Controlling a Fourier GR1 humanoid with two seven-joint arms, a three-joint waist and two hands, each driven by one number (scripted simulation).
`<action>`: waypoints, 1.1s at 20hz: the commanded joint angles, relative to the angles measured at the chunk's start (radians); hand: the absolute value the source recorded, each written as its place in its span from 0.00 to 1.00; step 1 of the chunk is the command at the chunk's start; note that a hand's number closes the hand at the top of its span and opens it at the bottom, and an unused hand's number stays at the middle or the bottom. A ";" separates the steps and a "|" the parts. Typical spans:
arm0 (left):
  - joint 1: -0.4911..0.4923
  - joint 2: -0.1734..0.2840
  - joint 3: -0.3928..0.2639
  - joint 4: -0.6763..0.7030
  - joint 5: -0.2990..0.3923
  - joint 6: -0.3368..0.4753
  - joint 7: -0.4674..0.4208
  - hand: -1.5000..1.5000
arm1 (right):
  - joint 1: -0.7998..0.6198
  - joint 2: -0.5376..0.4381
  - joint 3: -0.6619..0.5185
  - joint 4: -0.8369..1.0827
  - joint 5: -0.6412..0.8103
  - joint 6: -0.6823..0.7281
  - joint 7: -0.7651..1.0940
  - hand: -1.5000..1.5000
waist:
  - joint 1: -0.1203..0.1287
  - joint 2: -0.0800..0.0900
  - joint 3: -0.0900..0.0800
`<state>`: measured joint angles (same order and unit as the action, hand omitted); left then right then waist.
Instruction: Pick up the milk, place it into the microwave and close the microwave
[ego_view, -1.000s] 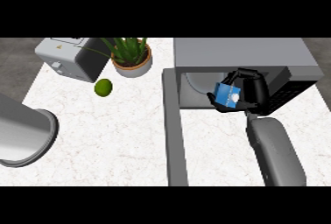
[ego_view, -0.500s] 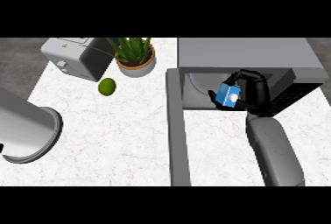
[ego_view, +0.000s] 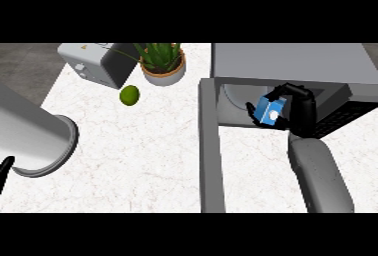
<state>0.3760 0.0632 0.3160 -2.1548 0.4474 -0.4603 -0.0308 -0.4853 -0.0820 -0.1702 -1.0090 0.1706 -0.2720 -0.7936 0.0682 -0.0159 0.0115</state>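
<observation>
Head view: right hand (ego_view: 295, 107), black, is curled round the blue-and-white milk carton (ego_view: 270, 110), clamped on it, fingers over the top and thumb side underneath. Carton sits at the mouth of the grey box-shaped microwave (ego_view: 295, 60), far right corner of the white marble worktop (ego_view: 148, 150). It looks partly inside the cavity, but I can't tell if it's resting on the floor of it.

Step in hand, my read: placing. Pick is done, release isn't. Next move calls for setting the carton down deep enough to clear the door path, opening the fingers, pulling the arm out, then swinging the grey microwave door (ego_view: 210, 150) shut. Door stands wide open, running toward the near edge, just left of the right forearm. Forearm must be out before the door swings.

Left hand (ego_view: 4, 172): only a black sliver at the left edge, below the big grey cylinder. Fingers: cannot tell.

Worktop otherwise: green lime-like fruit (ego_view: 130, 95) mid-left, potted green plant in tan pot (ego_view: 164, 62) at the far edge, grey toaster-like appliance (ego_view: 92, 62) at the far left corner. Dark floor beyond that corner.
</observation>
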 joint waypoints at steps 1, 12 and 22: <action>-0.008 0.010 -0.003 -0.013 0.001 -0.003 0.008 0.00 | -0.189 -0.007 -0.045 0.165 0.015 -0.069 0.219 1.00 | 0.087 0.058 -0.011; -0.059 0.025 -0.023 0.004 -0.072 0.007 0.012 0.00 | -0.082 -0.037 -0.078 0.113 0.156 -0.319 0.084 0.00 | 0.110 0.083 -0.015; -0.096 0.025 -0.069 0.018 -0.114 0.006 0.027 0.00 | -0.028 0.021 -0.076 0.098 0.160 -0.275 0.086 0.00 | 0.142 0.094 -0.011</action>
<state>0.2908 0.0947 0.2711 -2.1419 0.3495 -0.4559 -0.0106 -0.3847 -0.0678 -0.2289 -1.0960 0.3231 -0.5627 -0.9037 0.1627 0.0192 -0.0051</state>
